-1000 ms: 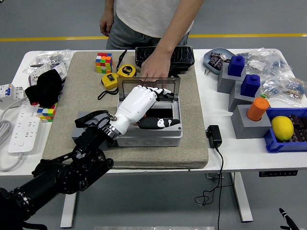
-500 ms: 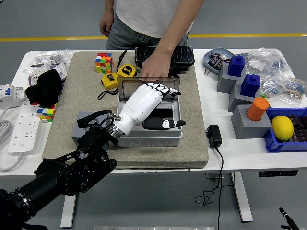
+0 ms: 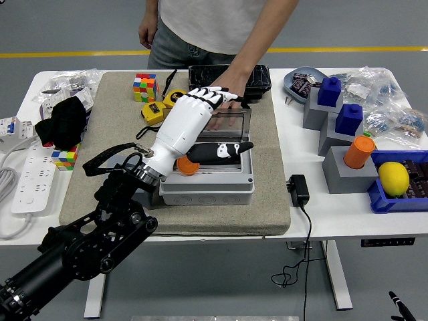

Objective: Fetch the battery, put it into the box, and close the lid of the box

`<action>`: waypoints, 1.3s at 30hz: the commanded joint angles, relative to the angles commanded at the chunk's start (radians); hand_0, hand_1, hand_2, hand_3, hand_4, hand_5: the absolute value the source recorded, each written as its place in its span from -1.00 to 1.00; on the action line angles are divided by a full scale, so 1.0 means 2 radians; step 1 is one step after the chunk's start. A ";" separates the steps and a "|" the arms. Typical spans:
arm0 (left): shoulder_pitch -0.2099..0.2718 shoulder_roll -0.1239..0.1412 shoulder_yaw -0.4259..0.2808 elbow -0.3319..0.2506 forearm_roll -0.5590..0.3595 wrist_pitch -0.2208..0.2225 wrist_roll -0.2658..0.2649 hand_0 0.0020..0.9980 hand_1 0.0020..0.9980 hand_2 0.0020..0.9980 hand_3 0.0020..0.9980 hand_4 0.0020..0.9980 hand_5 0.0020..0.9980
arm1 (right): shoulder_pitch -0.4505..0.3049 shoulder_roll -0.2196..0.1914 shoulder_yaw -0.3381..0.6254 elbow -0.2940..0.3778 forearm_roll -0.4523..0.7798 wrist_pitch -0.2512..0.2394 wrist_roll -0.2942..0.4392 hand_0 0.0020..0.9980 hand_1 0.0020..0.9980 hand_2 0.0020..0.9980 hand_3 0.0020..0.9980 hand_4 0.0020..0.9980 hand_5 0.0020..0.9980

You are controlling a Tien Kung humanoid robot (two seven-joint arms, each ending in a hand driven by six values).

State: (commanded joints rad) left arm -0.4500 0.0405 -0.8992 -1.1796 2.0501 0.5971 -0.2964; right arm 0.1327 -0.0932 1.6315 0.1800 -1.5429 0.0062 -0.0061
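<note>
You looked down on a white table (image 3: 348, 212) whose near edge ran across the lower frame, carried on white legs (image 3: 339, 274). A beige mat (image 3: 267, 194) covered its middle. Beneath and beyond it lay a grey floor (image 3: 67, 27), crossed at the far side by a yellow line (image 3: 73, 53). Lighting was even.

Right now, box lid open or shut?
Open. The lid stands raised at the back of the grey box, the left hand reaching over its top edge, a person's hand behind it.
</note>
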 joint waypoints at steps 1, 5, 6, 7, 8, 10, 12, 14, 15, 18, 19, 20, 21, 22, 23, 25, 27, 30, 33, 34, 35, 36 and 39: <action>0.005 0.001 -0.012 -0.010 0.001 -0.004 0.004 0.66 0.75 0.68 0.60 1.00 1.00 | 0.000 0.000 0.000 0.000 0.000 0.000 0.000 0.69 0.52 0.50 0.61 1.00 1.00; 0.018 0.005 -0.051 -0.035 0.010 -0.021 0.021 0.87 0.95 0.87 0.75 1.00 1.00 | 0.000 0.000 0.000 0.000 0.001 0.000 0.000 0.69 0.52 0.50 0.61 1.00 1.00; 0.021 0.005 -0.062 -0.041 0.013 -0.027 0.027 0.87 0.95 0.87 0.75 1.00 1.00 | 0.000 0.001 0.000 0.000 0.001 0.000 0.000 0.69 0.52 0.50 0.61 1.00 1.00; 0.024 0.005 -0.073 -0.047 0.016 -0.034 0.034 0.87 0.95 0.87 0.75 1.00 1.00 | 0.000 0.001 0.000 0.000 0.001 0.000 0.000 0.69 0.52 0.50 0.61 1.00 1.00; 0.027 0.006 -0.083 -0.052 0.018 -0.039 0.040 0.87 0.95 0.87 0.75 1.00 1.00 | 0.000 0.001 -0.001 0.000 0.001 0.000 0.000 0.69 0.52 0.50 0.61 1.00 1.00; 0.033 0.006 -0.105 -0.061 0.025 -0.052 0.054 1.00 1.00 1.00 0.92 1.00 1.00 | -0.001 0.001 -0.001 0.000 0.001 0.000 0.000 0.69 0.52 0.50 0.61 1.00 1.00; 0.037 0.007 -0.123 -0.067 0.033 -0.062 0.064 1.00 1.00 1.00 0.92 1.00 1.00 | -0.001 0.001 -0.001 0.000 0.001 0.000 0.000 0.69 0.52 0.50 0.61 1.00 1.00; 0.042 0.008 -0.140 -0.074 0.041 -0.072 0.076 1.00 1.00 1.00 0.92 1.00 1.00 | -0.002 0.002 0.000 0.000 0.001 0.000 0.000 0.69 0.52 0.50 0.61 1.00 1.00; 0.044 0.009 -0.149 -0.077 0.045 -0.078 0.083 1.00 1.00 1.00 0.92 1.00 1.00 | -0.002 0.002 0.000 0.000 0.001 0.000 0.000 0.69 0.52 0.50 0.61 1.00 1.00; 0.047 0.012 -0.166 -0.082 0.051 -0.088 0.093 1.00 1.00 1.00 0.97 1.00 1.00 | -0.002 0.002 0.001 0.000 0.000 0.000 0.000 0.69 0.52 0.50 0.61 1.00 1.00; 0.050 0.013 -0.175 -0.084 0.056 -0.094 0.099 1.00 1.00 1.00 0.97 1.00 1.00 | -0.003 0.002 0.002 0.000 0.000 0.000 0.000 0.69 0.52 0.50 0.61 1.00 1.00; 0.051 0.014 -0.181 -0.086 0.060 -0.099 0.103 1.00 1.00 1.00 0.97 1.00 1.00 | -0.003 0.002 0.002 0.000 0.000 0.000 0.000 0.69 0.52 0.50 0.61 1.00 1.00; 0.052 0.015 -0.186 -0.087 0.062 -0.102 0.106 1.00 1.00 1.00 0.97 1.00 1.00 | -0.003 0.002 0.002 0.000 0.000 0.000 0.000 0.69 0.52 0.50 0.61 1.00 1.00; 0.054 0.017 -0.190 -0.089 0.066 -0.106 0.110 1.00 1.00 1.00 0.96 1.00 1.00 | -0.003 0.003 0.003 0.000 0.000 0.000 0.000 0.69 0.51 0.50 0.60 1.00 1.00; 0.055 0.019 -0.193 -0.090 0.071 -0.109 0.115 1.00 1.00 1.00 0.96 1.00 1.00 | -0.003 0.003 0.003 0.000 0.001 0.000 0.000 0.69 0.51 0.50 0.60 1.00 1.00; 0.057 0.021 -0.197 -0.092 0.074 -0.113 0.118 1.00 1.00 1.00 0.96 1.00 1.00 | -0.002 0.003 0.003 0.000 0.001 0.000 0.000 0.69 0.51 0.50 0.60 1.00 1.00; 0.058 0.023 -0.199 -0.092 0.077 -0.116 0.121 1.00 1.00 1.00 0.96 1.00 1.00 | -0.002 0.003 0.003 0.000 0.001 -0.001 0.000 0.69 0.51 0.50 0.60 1.00 1.00; 0.060 0.023 -0.201 -0.092 0.083 -0.120 0.125 1.00 1.00 1.00 0.95 1.00 1.00 | -0.002 0.003 0.004 0.000 0.001 -0.001 0.000 0.69 0.52 0.50 0.60 1.00 1.00; 0.060 0.023 -0.201 -0.092 0.086 -0.121 0.127 1.00 1.00 1.00 0.95 1.00 1.00 | -0.002 0.004 0.004 0.000 0.001 -0.001 0.000 0.69 0.52 0.50 0.60 1.00 1.00; 0.060 0.024 -0.201 -0.092 0.086 -0.122 0.128 1.00 1.00 1.00 0.94 1.00 1.00 | -0.002 0.004 0.004 0.000 0.002 -0.001 0.000 0.69 0.51 0.50 0.60 1.00 1.00; 0.059 0.025 -0.201 -0.091 0.086 -0.124 0.129 1.00 1.00 1.00 0.94 1.00 1.00 | -0.002 0.004 0.004 0.000 0.002 -0.001 0.000 0.69 0.51 0.50 0.60 1.00 1.00; 0.059 0.026 -0.200 -0.091 0.087 -0.126 0.130 1.00 1.00 1.00 0.94 1.00 1.00 | -0.002 0.004 0.004 0.000 0.002 -0.001 0.000 0.69 0.51 0.50 0.60 1.00 1.00; 0.058 0.029 -0.199 -0.092 0.092 -0.133 0.137 1.00 1.00 1.00 0.94 1.00 1.00 | -0.002 0.004 0.003 0.000 0.003 -0.001 0.001 0.69 0.51 0.50 0.60 1.00 1.00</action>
State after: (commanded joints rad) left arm -0.3345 0.0987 -1.2975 -1.3628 2.2346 0.3301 -0.0232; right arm 0.1286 -0.0858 1.6382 0.1800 -1.5377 0.0050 -0.0049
